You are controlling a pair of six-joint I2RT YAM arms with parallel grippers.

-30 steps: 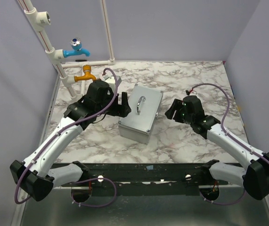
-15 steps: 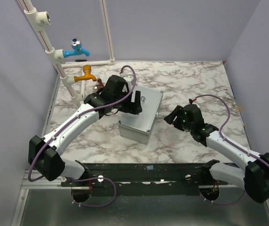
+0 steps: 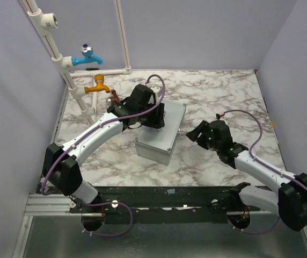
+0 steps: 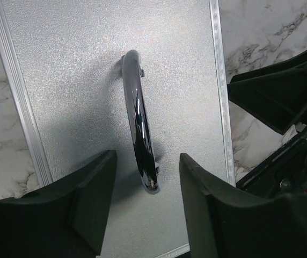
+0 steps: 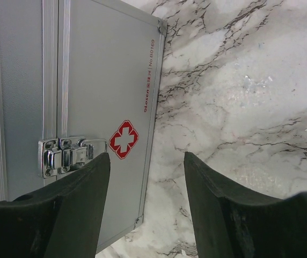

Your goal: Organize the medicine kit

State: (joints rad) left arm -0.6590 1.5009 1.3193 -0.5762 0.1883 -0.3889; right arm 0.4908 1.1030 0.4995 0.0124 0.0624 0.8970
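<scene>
Kit location: the kit (image 3: 170,129) is set mid-table (image 3: 223,91), lid shut, its long axis running obliquely from near left to far right.
Handle: the handle (image 4: 136,107) is laid along the lid's long axis, centred on it.
Left gripper: the left gripper (image 4: 147,161) is held directly above the lid. Its fingers are apart and nothing is clamped. The near end of the handle is straddled, with a gap on each side.
Key relation: the jaw line is set across the handle, so a closing move would meet it squarely. The left arm is judged the nearer.
Right gripper: the right gripper (image 5: 147,157) is held beside the kit with its fingers apart, aimed at the latch (image 5: 67,156) face.
Markings: a red cross (image 5: 123,139) is printed there. The red print (image 5: 148,75) beside it cannot be read reliably.
</scene>
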